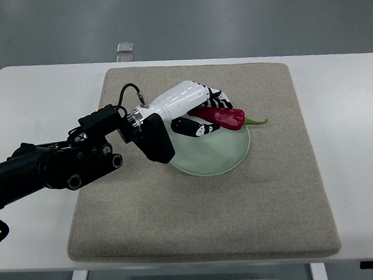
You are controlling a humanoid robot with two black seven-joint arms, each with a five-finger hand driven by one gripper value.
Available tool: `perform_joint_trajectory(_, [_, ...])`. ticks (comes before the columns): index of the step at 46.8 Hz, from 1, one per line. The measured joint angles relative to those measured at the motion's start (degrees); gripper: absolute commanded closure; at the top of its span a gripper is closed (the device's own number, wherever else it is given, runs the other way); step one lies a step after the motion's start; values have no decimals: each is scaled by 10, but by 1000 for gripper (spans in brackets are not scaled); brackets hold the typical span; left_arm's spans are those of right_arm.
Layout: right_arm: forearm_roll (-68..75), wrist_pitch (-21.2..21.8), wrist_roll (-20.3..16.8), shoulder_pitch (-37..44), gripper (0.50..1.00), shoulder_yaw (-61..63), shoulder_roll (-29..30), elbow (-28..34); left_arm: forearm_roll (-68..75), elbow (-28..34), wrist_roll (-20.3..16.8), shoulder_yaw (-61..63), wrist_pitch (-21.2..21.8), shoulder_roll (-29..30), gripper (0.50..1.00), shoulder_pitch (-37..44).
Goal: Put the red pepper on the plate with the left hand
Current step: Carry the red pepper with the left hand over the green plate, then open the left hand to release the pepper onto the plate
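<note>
the left hand (200, 110) reaches in from the picture's left on a black arm (54, 165) and sits over the far edge of the pale green plate (216, 157). its white and black fingers (219, 100) lie curled over the top of the red pepper (226, 117) while the thumb (195, 128) comes in below, so the hand is closed around the pepper. the pepper lies at the plate's far right rim, its red body partly under the fingers and its green stem (257, 120) poking out past the rim over the beige mat (210, 209). whether the pepper rests on the plate or is held just above it cannot be told. the near half of the plate is bare. the mat spreads well beyond the plate on every side, widest toward the near and left edges, and it lies on a white table (359, 134) with bare margins left and right. a small silvery object (125, 49) sits at the table's far edge. no readable writing shows.
</note>
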Motion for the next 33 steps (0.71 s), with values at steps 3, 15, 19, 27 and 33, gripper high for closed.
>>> perform_joint_trajectory(3, [0, 0, 0, 0, 572, 0, 0, 0, 1, 0, 0, 13, 0, 0, 1000, 0])
perform_joint_trajectory(15, [0, 0, 0, 0, 572, 0, 0, 0, 3, 5, 1, 38, 0, 3, 1000, 2])
perform_joint_trajectory(19, [0, 0, 0, 0, 572, 0, 0, 0, 3, 5, 1, 38, 1, 4, 1000, 2])
perform_joint_trajectory(27, [0, 0, 0, 0, 572, 0, 0, 0, 3, 5, 1, 38, 1, 4, 1000, 5])
perform_joint_trajectory(33, [0, 0, 0, 0, 572, 0, 0, 0, -1, 5, 1, 38, 1, 5, 978, 6])
